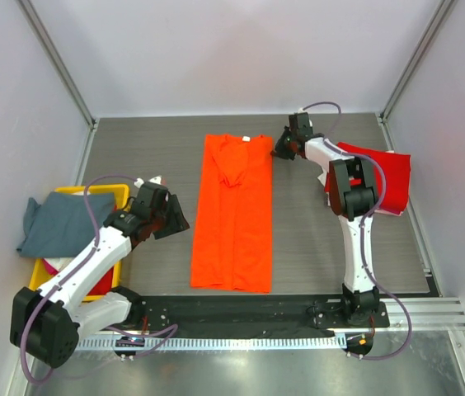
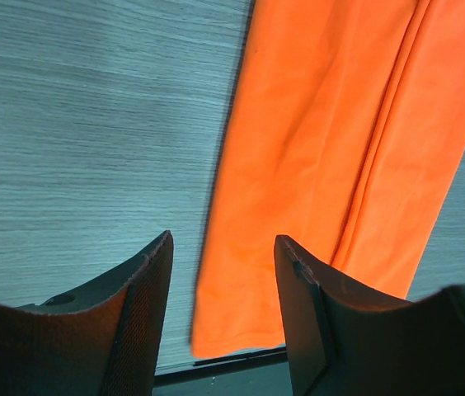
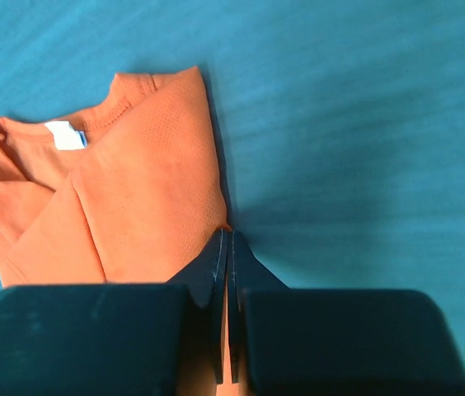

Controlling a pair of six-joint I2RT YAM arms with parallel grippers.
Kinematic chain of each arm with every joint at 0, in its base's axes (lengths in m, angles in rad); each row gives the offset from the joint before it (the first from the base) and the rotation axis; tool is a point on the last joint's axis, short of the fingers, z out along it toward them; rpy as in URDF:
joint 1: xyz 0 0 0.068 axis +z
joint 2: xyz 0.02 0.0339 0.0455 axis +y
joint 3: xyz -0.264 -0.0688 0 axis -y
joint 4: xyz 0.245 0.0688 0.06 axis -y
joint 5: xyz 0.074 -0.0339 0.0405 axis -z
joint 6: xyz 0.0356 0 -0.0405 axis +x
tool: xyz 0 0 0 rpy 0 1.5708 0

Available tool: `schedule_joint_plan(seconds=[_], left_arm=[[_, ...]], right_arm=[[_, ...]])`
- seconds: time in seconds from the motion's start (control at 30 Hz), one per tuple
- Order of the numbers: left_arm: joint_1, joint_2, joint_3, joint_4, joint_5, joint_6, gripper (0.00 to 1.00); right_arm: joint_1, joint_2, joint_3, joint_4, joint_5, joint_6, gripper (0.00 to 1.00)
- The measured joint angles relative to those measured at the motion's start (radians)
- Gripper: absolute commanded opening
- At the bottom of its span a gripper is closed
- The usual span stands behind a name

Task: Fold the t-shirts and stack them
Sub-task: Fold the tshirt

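A bright orange t-shirt (image 1: pixel 232 214) lies in the middle of the table as a long strip, sleeves folded in and collar at the far end. My right gripper (image 1: pixel 280 151) sits at the shirt's far right corner, beside the collar. In the right wrist view it (image 3: pixel 228 233) is shut on the edge of the orange fabric (image 3: pixel 133 206), which shows between the jaws. My left gripper (image 1: pixel 175 219) hovers left of the strip's near half. In the left wrist view it (image 2: pixel 223 239) is open and holds nothing, with the shirt's near left corner (image 2: pixel 315 165) beyond it.
A deep red t-shirt (image 1: pixel 385 177) lies at the right edge of the table behind the right arm. A grey-blue t-shirt (image 1: pixel 55 224) drapes over the yellow bin (image 1: pixel 100 191) at the left, with a bit of pink cloth (image 1: pixel 51 266) showing inside it.
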Motion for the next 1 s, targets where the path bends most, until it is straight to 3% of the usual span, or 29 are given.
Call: schedule_joint_plan(seconds=[0.07, 0.1, 0.2, 0.27, 0.43, 0.8, 1.0], left_arm=[[0.0, 0.0, 0.0, 0.0, 0.002, 0.0, 0.54], [0.0, 0.0, 0.0, 0.001, 0.003, -0.001, 0.53], [-0.014, 0.0, 0.0, 0.001, 0.003, -0.005, 0.52], [-0.039, 0.0, 0.0, 0.0, -0.006, -0.019, 0.52], [-0.156, 0.022, 0.025, -0.029, -0.066, -0.054, 0.5], [-0.394, 0.136, 0.119, -0.064, -0.188, -0.114, 0.55], [-0.425, 0.145, 0.111, -0.079, -0.194, -0.138, 0.57]], right_arm=[[-0.005, 0.041, 0.071, -0.021, -0.008, -0.001, 0.03], [-0.006, 0.061, 0.106, -0.029, -0.011, -0.001, 0.09], [-0.008, 0.092, 0.177, -0.069, -0.026, -0.004, 0.4], [-0.008, 0.093, 0.188, -0.085, -0.032, -0.014, 0.49], [0.014, 0.013, 0.099, -0.106, 0.003, -0.05, 0.51], [0.162, -0.374, -0.238, -0.135, 0.047, -0.098, 0.46], [0.248, -0.633, -0.569, -0.125, 0.056, -0.078, 0.42]])
